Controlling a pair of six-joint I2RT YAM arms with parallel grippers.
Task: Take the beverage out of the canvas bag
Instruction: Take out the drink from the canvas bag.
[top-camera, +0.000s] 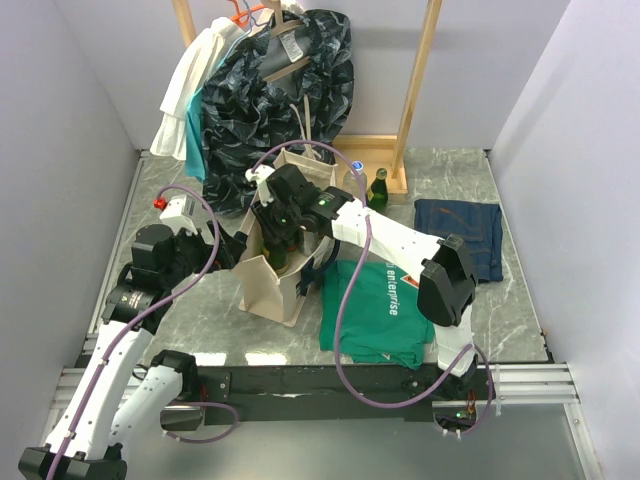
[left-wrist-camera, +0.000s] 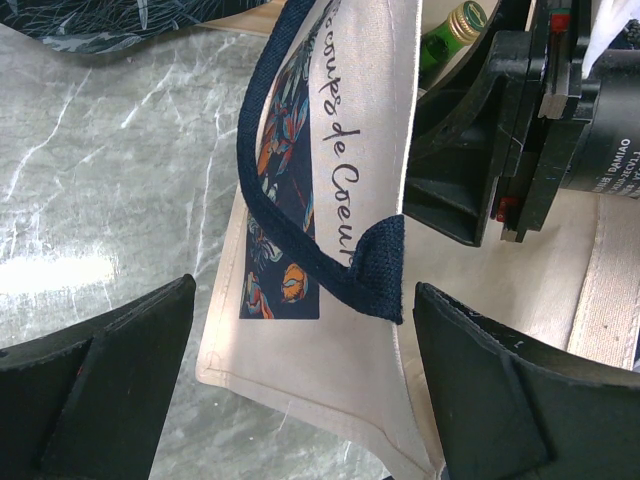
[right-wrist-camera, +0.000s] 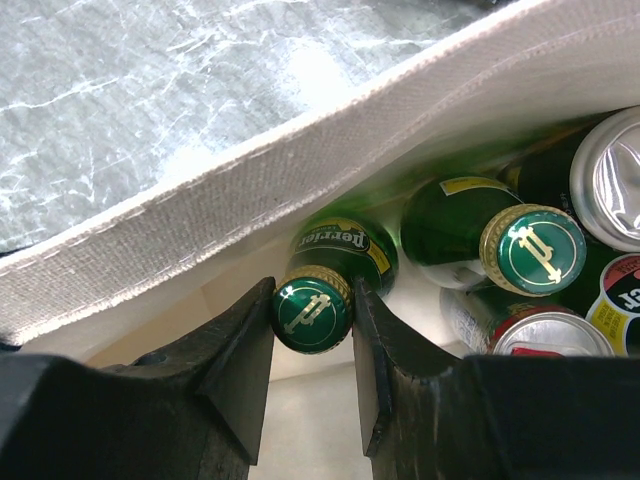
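The bag stands upright on the marble counter, mouth open upward, left of centre in the top view. The right hand reaches down into it from the right. Its two fingers are closed tight on the gold-and-green cap of a green bottle, one finger pressed to each side. That bottle stands inside the bag, hard against the cream wall, with its neck label showing. A second bottle of the same kind stands just beside it, and silver-topped cans crowd around that one. The left hand is spread wide and grips nothing. The bag's printed side panel and a loop of its navy strap lie between its fingers; whether the cloth touches either finger I cannot tell. In the left wrist view the right arm's black body fills the bag's mouth, with a gold bottle cap peeking past it. Outside the bag, a green shirt lies flat just to its right and folded jeans lie farther right. Two bottles stand on the counter near the foot of a wooden rack hung with clothes.
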